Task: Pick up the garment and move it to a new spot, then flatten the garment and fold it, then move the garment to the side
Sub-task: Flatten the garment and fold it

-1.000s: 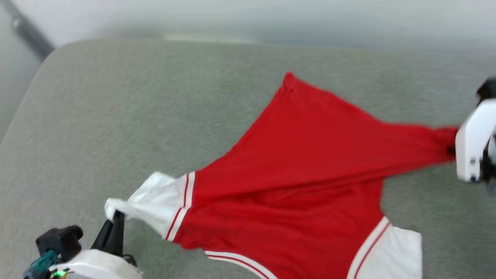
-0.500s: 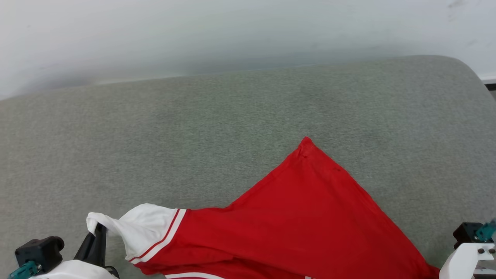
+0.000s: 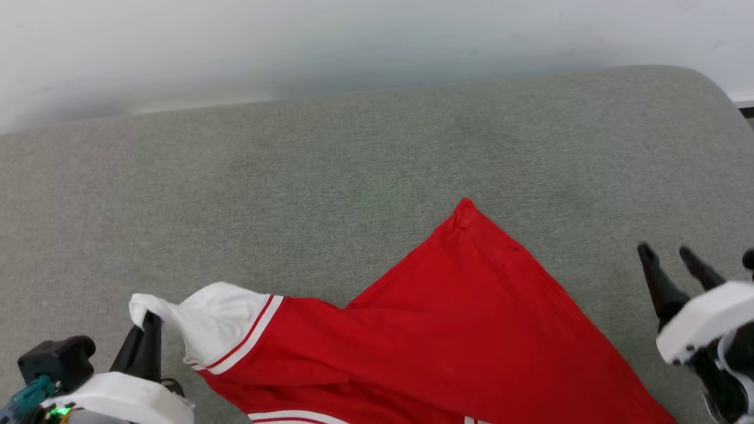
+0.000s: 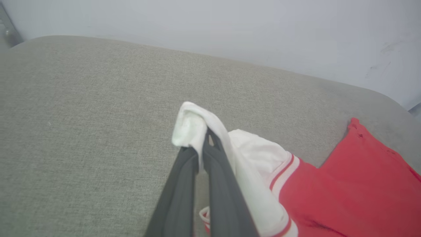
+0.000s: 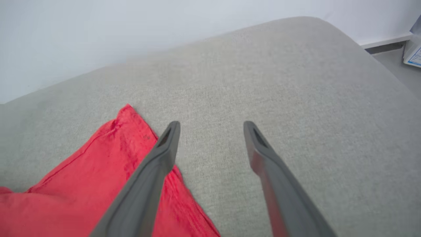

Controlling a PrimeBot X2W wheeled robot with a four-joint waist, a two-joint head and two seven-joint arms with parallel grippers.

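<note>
The garment (image 3: 447,335), a red T-shirt with white sleeves and red-white striped trim, lies on the grey cushion (image 3: 294,176), spread from the lower left to the lower right of the head view. My left gripper (image 3: 147,321) is shut on the tip of its white sleeve (image 4: 194,128), lifting that corner a little. At the right edge my right gripper (image 3: 668,254) stands open above the cushion with nothing between its fingers. In the right wrist view the garment's red corner (image 5: 125,131) lies to the left of the right gripper (image 5: 212,126).
A pale wall (image 3: 353,41) runs behind the cushion's far edge. The cushion rounds off at its far right corner (image 5: 329,29), with floor and a white box (image 5: 414,52) beyond. Bare cushion stretches far of the garment.
My right gripper has let go of the garment's red edge and opened; the cloth has dropped flat. The left gripper still holds the sleeve. The head camera has tilted and turned.
</note>
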